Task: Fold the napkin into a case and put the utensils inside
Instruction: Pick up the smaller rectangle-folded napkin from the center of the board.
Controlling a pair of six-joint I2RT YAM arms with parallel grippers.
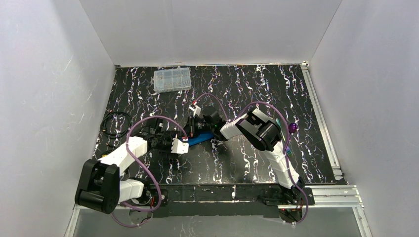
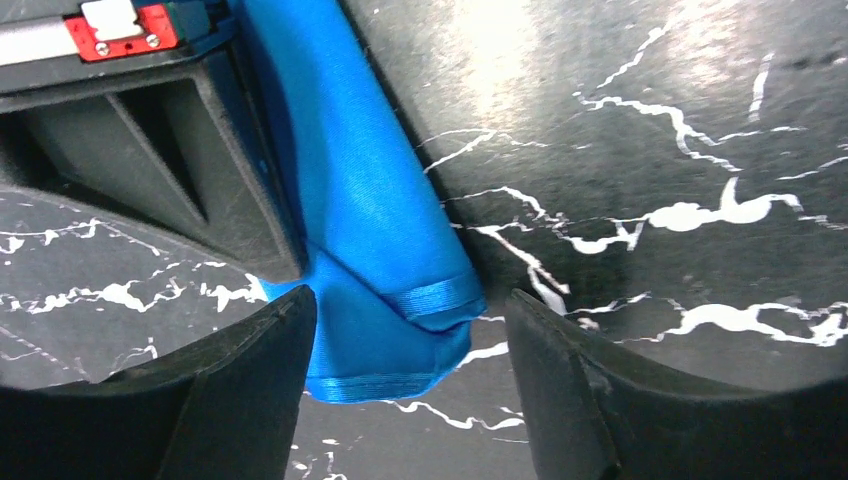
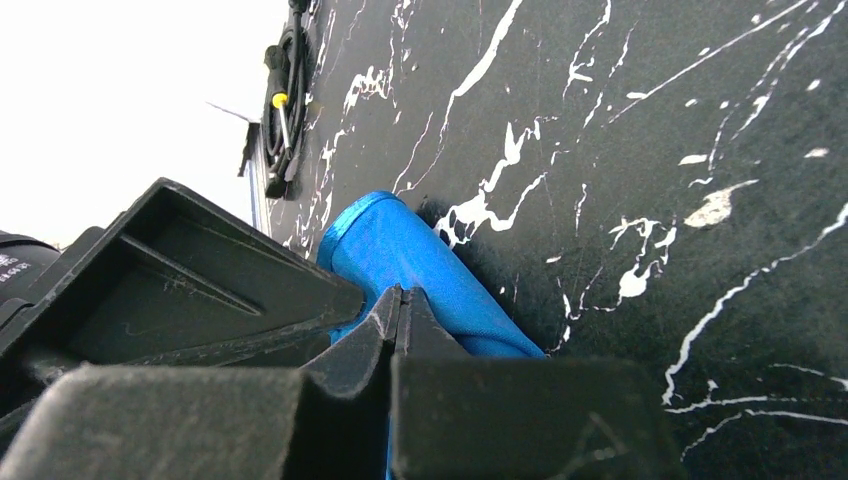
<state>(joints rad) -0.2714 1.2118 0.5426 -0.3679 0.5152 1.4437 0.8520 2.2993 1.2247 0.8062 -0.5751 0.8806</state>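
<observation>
STEP fold napkin (image 2: 370, 200) | right gripper (image 3: 400, 300) clamped on it | left gripper (image 2: 408, 310) open astride its end | close squarely, pull taut

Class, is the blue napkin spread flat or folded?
Folded: the napkin is a narrow layered strip, with hemmed edges overlapping at its end.

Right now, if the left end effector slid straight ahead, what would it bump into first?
Probably the napkin: its folded end lies between the open fingers of the left end effector, with the right end effector just beyond.
</observation>
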